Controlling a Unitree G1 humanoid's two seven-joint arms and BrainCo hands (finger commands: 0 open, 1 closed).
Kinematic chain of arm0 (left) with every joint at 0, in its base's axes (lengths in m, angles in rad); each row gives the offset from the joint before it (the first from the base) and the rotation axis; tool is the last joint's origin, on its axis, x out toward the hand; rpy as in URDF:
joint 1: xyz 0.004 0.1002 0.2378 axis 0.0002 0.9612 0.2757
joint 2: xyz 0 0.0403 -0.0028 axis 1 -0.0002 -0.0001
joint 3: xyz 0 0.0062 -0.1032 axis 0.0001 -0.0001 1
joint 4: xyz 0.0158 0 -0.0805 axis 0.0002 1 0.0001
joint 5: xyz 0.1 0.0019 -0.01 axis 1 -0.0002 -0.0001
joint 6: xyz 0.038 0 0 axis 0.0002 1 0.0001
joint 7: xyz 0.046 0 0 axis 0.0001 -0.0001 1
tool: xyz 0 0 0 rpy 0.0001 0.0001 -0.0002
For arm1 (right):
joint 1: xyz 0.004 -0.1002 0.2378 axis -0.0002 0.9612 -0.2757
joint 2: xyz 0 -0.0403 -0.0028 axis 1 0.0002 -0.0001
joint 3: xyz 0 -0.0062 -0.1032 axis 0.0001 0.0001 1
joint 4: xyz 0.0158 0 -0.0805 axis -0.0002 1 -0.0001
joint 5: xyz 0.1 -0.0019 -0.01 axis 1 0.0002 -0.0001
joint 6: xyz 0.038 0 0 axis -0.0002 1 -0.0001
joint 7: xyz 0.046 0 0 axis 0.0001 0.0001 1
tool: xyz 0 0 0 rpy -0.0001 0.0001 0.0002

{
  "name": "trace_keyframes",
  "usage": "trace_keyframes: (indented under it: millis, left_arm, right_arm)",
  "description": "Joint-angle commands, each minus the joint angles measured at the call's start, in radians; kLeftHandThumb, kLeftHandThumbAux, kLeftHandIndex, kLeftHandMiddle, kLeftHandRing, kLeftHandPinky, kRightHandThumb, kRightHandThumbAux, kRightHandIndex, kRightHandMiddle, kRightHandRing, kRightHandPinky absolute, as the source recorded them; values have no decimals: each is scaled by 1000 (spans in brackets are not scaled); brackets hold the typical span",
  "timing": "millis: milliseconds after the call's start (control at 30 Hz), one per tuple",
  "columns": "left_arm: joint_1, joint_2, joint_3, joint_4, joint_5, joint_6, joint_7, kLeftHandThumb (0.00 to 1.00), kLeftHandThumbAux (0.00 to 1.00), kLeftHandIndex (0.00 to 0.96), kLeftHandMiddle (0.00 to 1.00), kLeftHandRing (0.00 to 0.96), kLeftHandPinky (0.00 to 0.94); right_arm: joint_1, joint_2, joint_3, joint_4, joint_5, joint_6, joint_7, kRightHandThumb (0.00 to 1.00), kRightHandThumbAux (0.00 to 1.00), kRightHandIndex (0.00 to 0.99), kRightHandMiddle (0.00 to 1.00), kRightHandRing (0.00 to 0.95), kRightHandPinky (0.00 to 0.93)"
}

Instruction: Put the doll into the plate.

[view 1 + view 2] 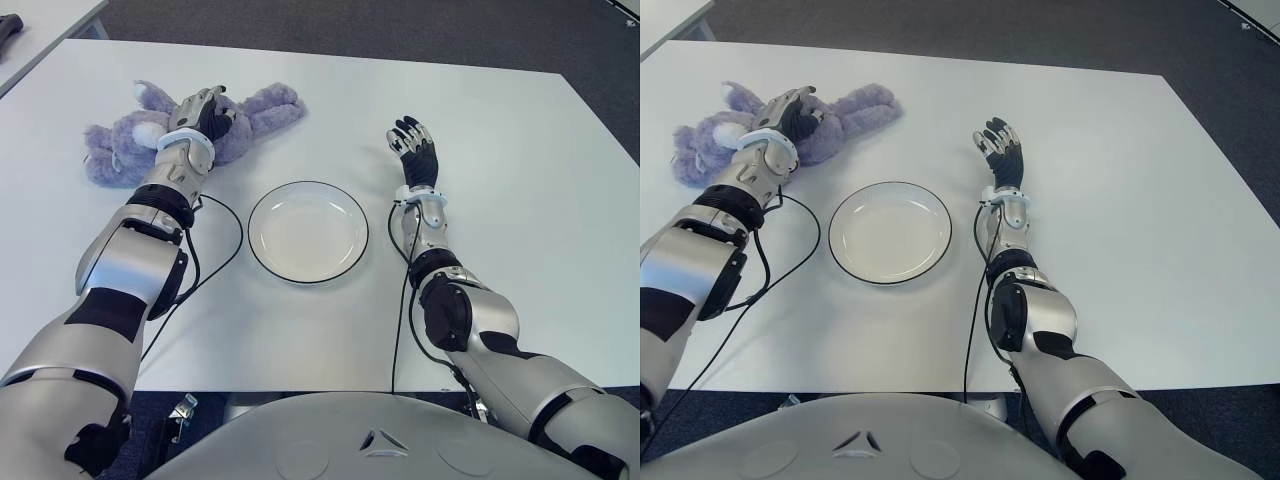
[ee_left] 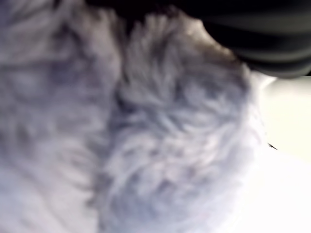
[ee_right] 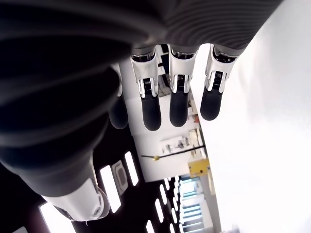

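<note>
Purple plush doll (image 1: pixel 240 125) lies on the table (image 1: pixel 500 150) with the left hand (image 1: pixel 205 115) closing on its middle to carry it to the plate (image 1: pixel 308 231), while the right hand (image 1: pixel 412 150) waits open beside the plate.

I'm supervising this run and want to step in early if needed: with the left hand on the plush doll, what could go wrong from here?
1. The left hand sits on the purple plush doll's middle; its fingers' closure isn't visible, so a shallow grip on soft fur could slip during the lift.
2. The floppy doll is longer than the empty plate is wide, so limbs may drape over the rim.
3. The black cable hangs near the plate and could nudge it.
</note>
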Motion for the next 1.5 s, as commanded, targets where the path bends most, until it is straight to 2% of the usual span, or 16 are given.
trace_keyframes:
  millis: [33, 200, 300, 700, 900, 933, 967, 1133, 1167, 1300, 1367, 1467, 1500]
  left_arm:
    - [141, -54, -13, 100, -17, 56, -43, 776, 295, 52, 169, 226, 373]
    - [144, -56, -10, 103, -20, 59, -48, 788, 307, 46, 195, 265, 359]
    - [147, -59, -9, 104, -20, 60, -48, 816, 325, 75, 224, 274, 399]
    - [157, -51, -15, 113, -14, 51, -76, 844, 360, 208, 299, 310, 423]
    - [162, -47, -12, 116, -15, 52, -75, 847, 354, 334, 356, 379, 420]
    - [163, -47, -12, 117, -15, 53, -73, 766, 593, 406, 384, 403, 434]
    - [164, -48, -12, 117, -15, 55, -69, 745, 653, 424, 392, 409, 438]
    - [168, -48, -10, 118, -15, 58, -59, 742, 668, 442, 440, 428, 470]
    - [168, -47, -10, 118, -15, 58, -58, 743, 667, 445, 424, 396, 506]
    - [168, -44, -13, 116, -11, 61, -56, 746, 665, 449, 401, 355, 558]
    - [167, -42, -18, 115, -6, 64, -57, 746, 665, 451, 355, 316, 499]
    - [166, -41, -19, 114, -5, 68, -55, 745, 665, 451, 340, 300, 464]
    - [166, -41, -18, 115, -6, 70, -54, 743, 665, 450, 317, 273, 390]
  right_arm:
    - [249, 41, -30, 120, 39, 11, -2, 232, 792, 186, 202, 160, 178]
    - [251, 41, -30, 119, 40, 9, -3, 226, 791, 174, 195, 154, 175]
    - [251, 42, -35, 119, 46, 11, 0, 238, 799, 175, 199, 159, 185]
    - [252, 44, -36, 118, 49, 4, -5, 248, 803, 183, 201, 164, 183]
    - [253, 43, -32, 118, 48, 4, -2, 244, 798, 186, 201, 164, 185]
    - [254, 43, -32, 118, 48, 4, -1, 243, 799, 185, 201, 162, 181]
    - [254, 43, -32, 118, 49, 5, -1, 243, 800, 185, 201, 161, 180]
    - [254, 43, -33, 118, 50, 5, -2, 244, 804, 192, 209, 166, 187]
    - [253, 43, -33, 118, 50, 5, -2, 243, 804, 189, 209, 166, 185]
    - [253, 44, -34, 118, 52, 5, -2, 241, 805, 186, 209, 165, 181]
    - [253, 44, -36, 118, 53, 5, -2, 240, 812, 186, 207, 164, 183]
    - [252, 44, -37, 118, 55, 5, -2, 239, 815, 186, 206, 163, 183]
    - [252, 44, -37, 118, 56, 5, -1, 239, 814, 192, 204, 164, 188]
